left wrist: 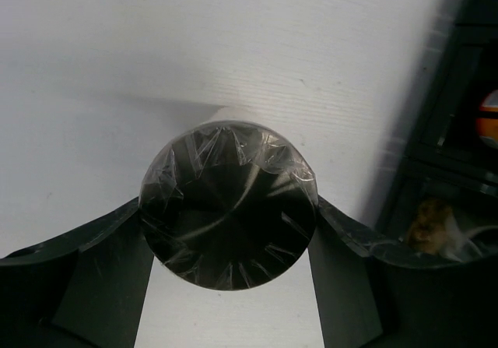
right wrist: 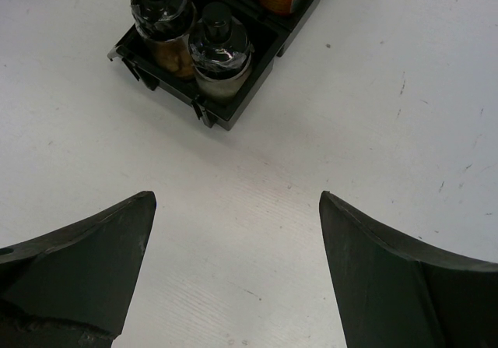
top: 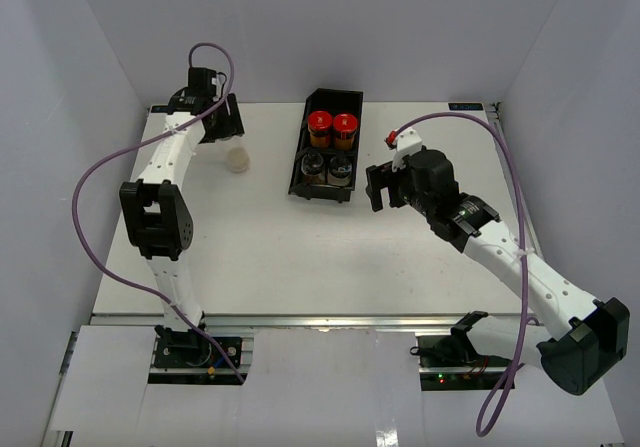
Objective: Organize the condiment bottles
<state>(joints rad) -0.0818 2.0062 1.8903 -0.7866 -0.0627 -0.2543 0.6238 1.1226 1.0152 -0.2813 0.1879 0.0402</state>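
Fingers (left wrist: 85,270) of the left gripper (left wrist: 229,208) are being pressed against both sides of the cream bottle (top: 237,158) at its film-wrapped lid, so it's being gripped by the look of it. It's held up above the table (top: 250,247) at far left, well apart from the black tray (top: 320,196). The right gripper (right wrist: 237,200) is being held spread wide, nothing in it, just near-right of that tray. Two pale bottles (right wrist: 220,52) are being kept in the near compartment, two amber bottles (top: 319,122) in the middle one. Worry is the slick film: with such a high pinch, the bottle could get tilted or dropped while lifted.
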